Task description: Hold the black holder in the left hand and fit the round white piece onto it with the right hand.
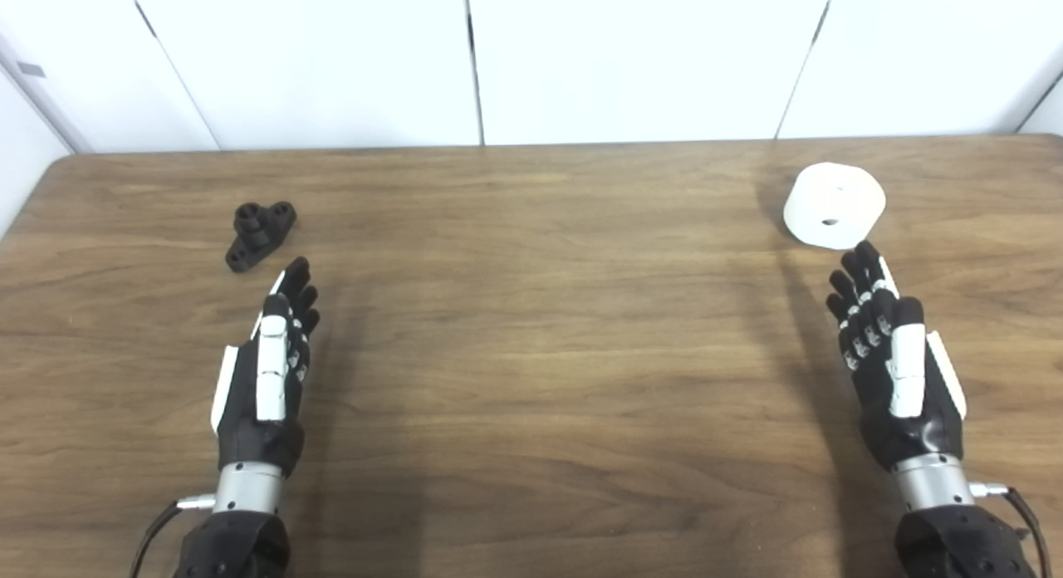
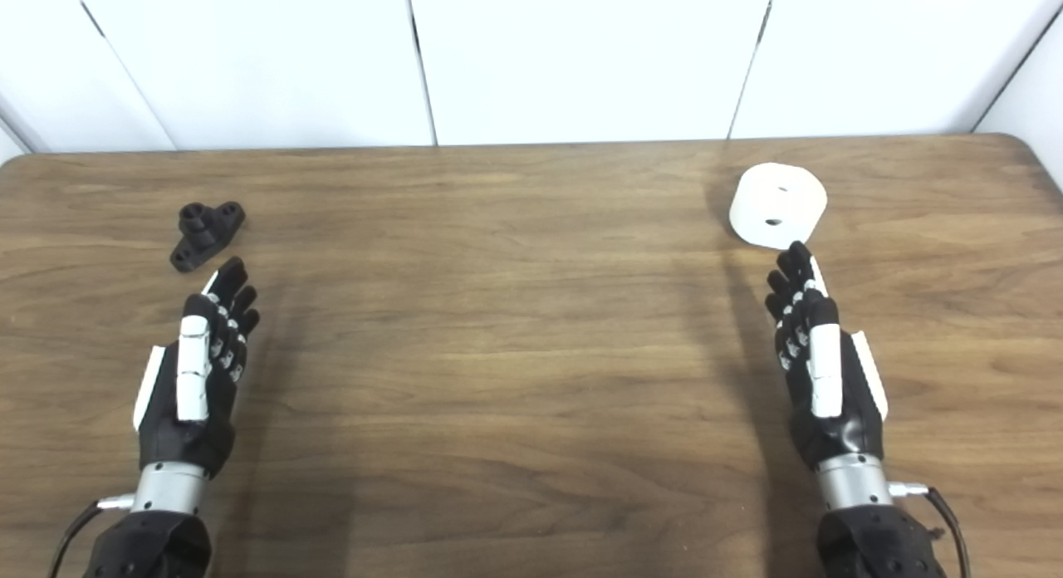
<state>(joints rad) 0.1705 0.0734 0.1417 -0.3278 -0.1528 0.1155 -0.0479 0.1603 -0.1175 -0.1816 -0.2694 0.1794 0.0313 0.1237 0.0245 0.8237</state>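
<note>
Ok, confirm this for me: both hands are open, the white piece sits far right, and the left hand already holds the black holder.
Not quite. In the left eye view the left hand holds nothing; the black holder lies on the table just beyond its fingertips. The rest stands.

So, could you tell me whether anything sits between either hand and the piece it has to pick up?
Nothing visible does. The left hand has only bare table between its fingertips and the black holder; the right hand points at the round white piece just beyond it, with nothing between.
</note>
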